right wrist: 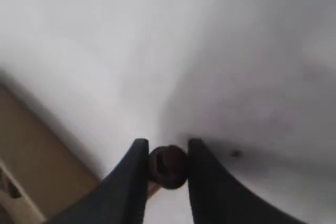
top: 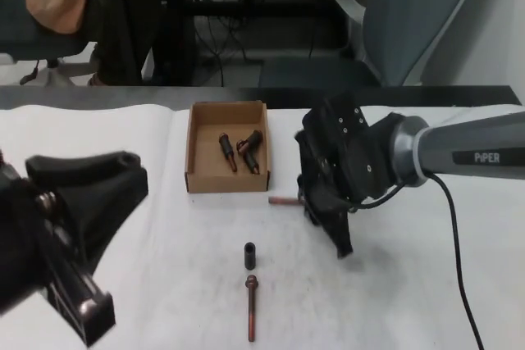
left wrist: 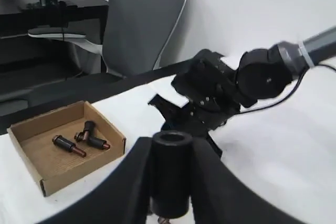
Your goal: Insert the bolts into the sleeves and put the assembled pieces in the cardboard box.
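Observation:
My left gripper (left wrist: 171,153) is shut on a black sleeve (left wrist: 170,182) held upright, and it hangs over the near left of the bench (top: 82,309). My right gripper (right wrist: 167,150) is shut on the head of a copper bolt (right wrist: 167,167). In the high view that bolt (top: 283,200) sticks out level from the right gripper (top: 312,202), just in front of the cardboard box (top: 190,149). A loose black sleeve (top: 249,253) stands on the cloth, with a long loose bolt (top: 251,309) lying right before it. Assembled pieces (top: 227,152) lie inside the box.
The bench is covered with a white cloth (top: 394,284). The box (left wrist: 79,174) and its pieces (left wrist: 68,145) sit to one side of the right arm (left wrist: 210,98). Office chairs (top: 410,14) stand behind the bench's far edge.

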Robot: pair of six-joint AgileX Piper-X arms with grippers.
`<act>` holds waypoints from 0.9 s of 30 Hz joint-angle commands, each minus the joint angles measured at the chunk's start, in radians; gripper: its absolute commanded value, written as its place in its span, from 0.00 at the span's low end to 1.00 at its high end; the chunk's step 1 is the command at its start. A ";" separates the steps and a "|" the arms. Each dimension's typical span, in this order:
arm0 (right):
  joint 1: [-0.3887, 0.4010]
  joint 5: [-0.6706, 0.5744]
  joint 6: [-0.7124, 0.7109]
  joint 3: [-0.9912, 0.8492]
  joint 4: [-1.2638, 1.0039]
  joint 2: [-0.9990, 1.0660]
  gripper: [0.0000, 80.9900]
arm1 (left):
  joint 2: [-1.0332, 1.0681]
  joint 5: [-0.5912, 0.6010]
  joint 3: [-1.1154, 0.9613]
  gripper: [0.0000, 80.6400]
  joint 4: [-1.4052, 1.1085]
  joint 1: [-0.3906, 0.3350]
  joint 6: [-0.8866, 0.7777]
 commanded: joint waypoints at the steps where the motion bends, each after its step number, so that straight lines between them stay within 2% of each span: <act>1: -0.027 0.023 -0.325 0.000 -0.126 -0.041 0.00 | 0.042 0.016 0.016 0.02 0.043 0.000 0.098; 7: -0.038 -0.031 -0.974 0.003 -0.007 -0.208 0.00 | 0.139 0.034 0.110 0.02 -0.119 0.000 0.115; 10: -0.002 -0.040 -1.263 0.003 0.085 -0.307 0.00 | 0.210 0.034 0.172 0.02 -0.301 0.000 0.039; 13: 0.055 -0.057 -1.463 0.003 0.139 -0.404 0.00 | 0.289 0.032 0.232 0.02 -0.488 -0.013 -0.032; 15: 0.093 -0.094 -1.540 0.003 0.165 -0.467 0.00 | 0.349 0.028 0.263 0.02 -0.598 -0.046 -0.064; 18: 0.160 -0.143 -1.549 0.003 0.195 -0.542 0.00 | 0.432 -0.037 0.285 0.02 -0.695 -0.161 -0.050; 22: 0.273 -0.137 -1.591 0.055 0.182 -0.627 0.00 | 0.562 -0.221 0.296 0.02 -0.796 -0.360 0.031; 23: 0.296 -0.117 -1.596 0.076 0.168 -0.646 0.00 | 0.599 -0.264 0.296 0.02 -0.839 -0.426 0.049; 27: 0.370 0.005 -1.564 0.190 0.159 -0.709 0.00 | 0.725 -0.501 0.296 0.02 -0.989 -0.580 0.070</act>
